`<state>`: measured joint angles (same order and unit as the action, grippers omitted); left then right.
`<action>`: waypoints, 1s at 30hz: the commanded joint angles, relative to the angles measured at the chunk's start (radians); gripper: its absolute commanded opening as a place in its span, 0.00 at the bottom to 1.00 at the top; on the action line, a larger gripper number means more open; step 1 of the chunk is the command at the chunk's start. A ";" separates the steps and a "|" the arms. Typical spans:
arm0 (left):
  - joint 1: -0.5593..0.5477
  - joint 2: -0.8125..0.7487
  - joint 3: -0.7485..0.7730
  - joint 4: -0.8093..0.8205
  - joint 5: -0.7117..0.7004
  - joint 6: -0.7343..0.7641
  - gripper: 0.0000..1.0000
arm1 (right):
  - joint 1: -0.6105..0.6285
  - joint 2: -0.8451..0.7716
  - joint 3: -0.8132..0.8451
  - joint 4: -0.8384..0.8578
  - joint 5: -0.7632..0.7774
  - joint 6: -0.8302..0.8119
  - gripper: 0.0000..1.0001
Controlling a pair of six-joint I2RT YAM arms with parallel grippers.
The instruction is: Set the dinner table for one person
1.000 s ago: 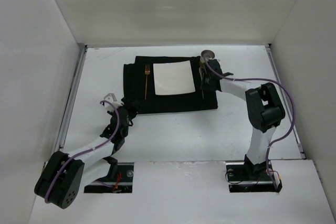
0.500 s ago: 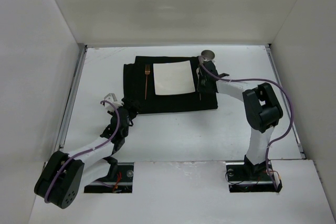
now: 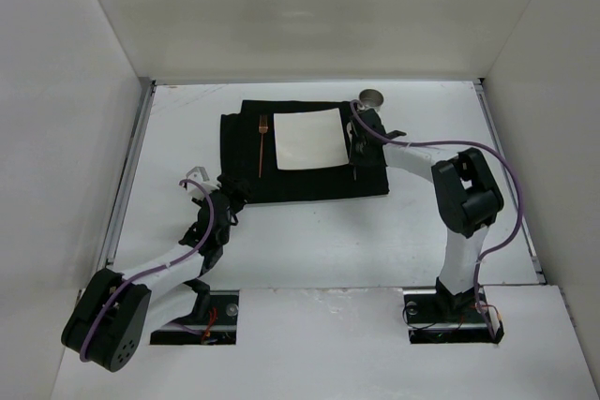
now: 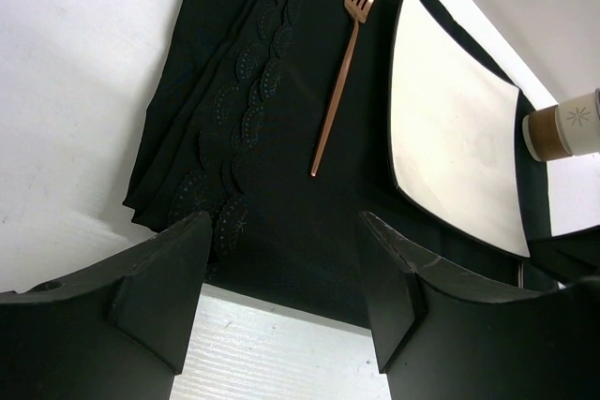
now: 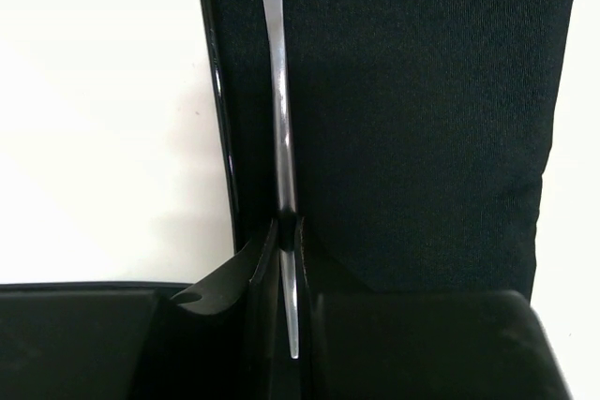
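On the white dinner table (image 3: 309, 241) lies a black cloth mat (image 3: 309, 180). On the mat are a copper fork (image 3: 262, 142) on the left and a square white plate (image 3: 307, 138) in the middle. My right gripper (image 3: 357, 152) is shut on a thin silver utensil (image 5: 279, 110), low over the mat strip just right of the plate (image 5: 103, 110). In its own view the right gripper (image 5: 288, 231) pinches the utensil's handle. My left gripper (image 3: 232, 189) is open and empty at the mat's near left corner, and its own view (image 4: 281, 297) shows the fork (image 4: 339, 81) and plate (image 4: 450, 128) ahead.
A white and brown cup (image 3: 371, 97) stands on the table just past the mat's far right corner, also in the left wrist view (image 4: 567, 125). White walls close in the table on the left, far and right sides.
My right gripper has moved a little to the left with the silver utensil, closer to the plate's right edge. The left arm has not moved.
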<state>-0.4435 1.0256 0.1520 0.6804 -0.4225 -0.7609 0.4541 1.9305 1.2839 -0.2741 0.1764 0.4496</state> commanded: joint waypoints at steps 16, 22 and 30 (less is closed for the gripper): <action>-0.010 -0.002 0.024 0.057 -0.024 0.018 0.61 | -0.027 0.028 0.058 0.013 0.057 -0.006 0.17; -0.014 -0.001 0.027 0.057 -0.030 0.026 0.61 | -0.039 0.028 0.068 0.027 0.054 -0.009 0.24; -0.013 -0.001 0.034 0.048 -0.038 0.049 0.60 | -0.022 -0.111 0.014 0.042 0.060 -0.002 0.53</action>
<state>-0.4526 1.0321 0.1524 0.6807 -0.4301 -0.7391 0.4210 1.9331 1.3052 -0.2760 0.2134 0.4419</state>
